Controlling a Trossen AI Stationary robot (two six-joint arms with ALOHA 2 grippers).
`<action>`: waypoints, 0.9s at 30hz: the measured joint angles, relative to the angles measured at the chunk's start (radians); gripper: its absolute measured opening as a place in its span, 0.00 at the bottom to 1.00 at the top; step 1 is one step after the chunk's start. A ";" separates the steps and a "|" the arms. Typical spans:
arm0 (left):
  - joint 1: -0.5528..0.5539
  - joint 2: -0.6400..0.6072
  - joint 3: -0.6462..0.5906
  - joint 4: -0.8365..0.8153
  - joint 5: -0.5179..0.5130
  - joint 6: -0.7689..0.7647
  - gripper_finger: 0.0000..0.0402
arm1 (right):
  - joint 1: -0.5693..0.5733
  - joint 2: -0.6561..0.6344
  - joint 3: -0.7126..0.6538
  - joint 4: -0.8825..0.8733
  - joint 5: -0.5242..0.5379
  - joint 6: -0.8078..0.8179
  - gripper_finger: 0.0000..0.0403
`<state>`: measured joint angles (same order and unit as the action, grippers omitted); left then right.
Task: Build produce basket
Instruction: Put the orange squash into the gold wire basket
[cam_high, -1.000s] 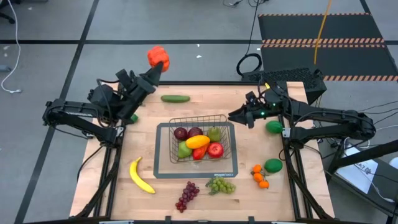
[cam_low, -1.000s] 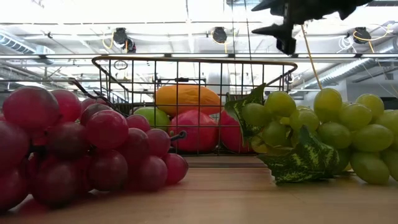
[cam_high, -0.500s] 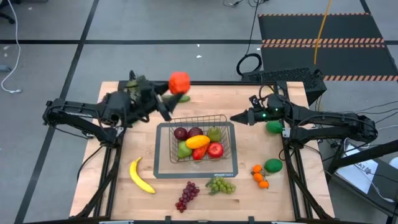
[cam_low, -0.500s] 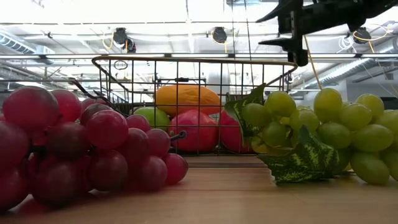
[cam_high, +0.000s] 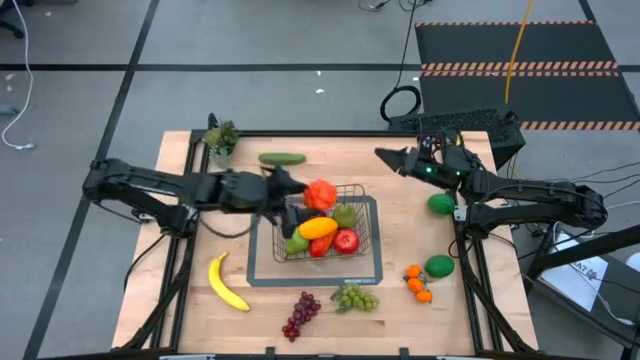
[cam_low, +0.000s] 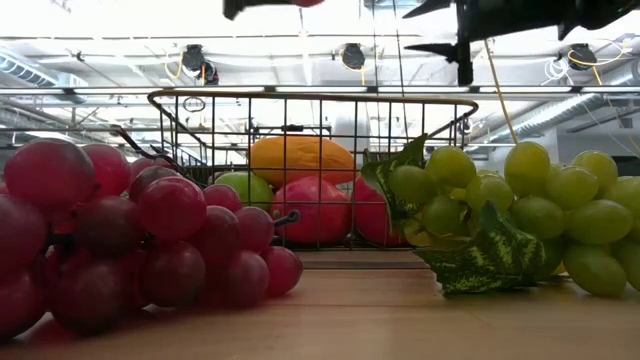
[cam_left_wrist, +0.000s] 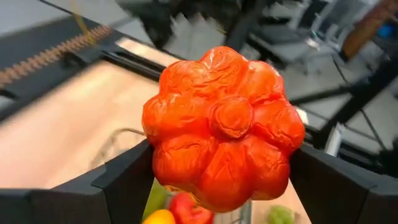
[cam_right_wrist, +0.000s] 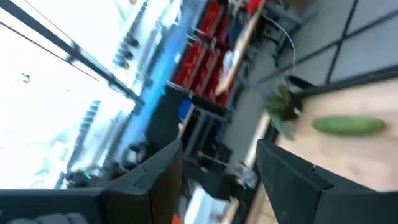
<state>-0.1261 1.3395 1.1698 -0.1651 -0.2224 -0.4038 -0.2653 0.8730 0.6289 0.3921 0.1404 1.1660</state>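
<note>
The left gripper is gripping a red fruit between its fingers above the basket; the right gripper is hovering with fingers spread.

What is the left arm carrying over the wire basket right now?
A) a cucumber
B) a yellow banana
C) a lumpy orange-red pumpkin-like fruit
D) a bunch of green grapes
C: the left gripper is clamped on the lumpy orange-red fruit, held above the basket, while the banana, green grapes and cucumber lie on the table.
</note>
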 joint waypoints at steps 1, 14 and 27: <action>0.005 0.025 0.000 0.010 0.032 0.001 0.83 | 0.000 0.000 0.000 0.019 0.015 0.000 0.50; 0.052 0.275 0.000 0.050 0.252 -0.103 0.83 | 0.005 -0.005 0.000 0.034 -0.066 -0.013 0.50; 0.074 0.278 0.000 -0.039 0.264 -0.135 0.97 | -0.120 -0.009 0.000 -0.016 -0.365 -0.027 0.50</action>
<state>-0.0523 1.6174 1.1698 -0.2044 0.0419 -0.5387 -0.3856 0.8639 0.6292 0.3763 -0.2247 1.1388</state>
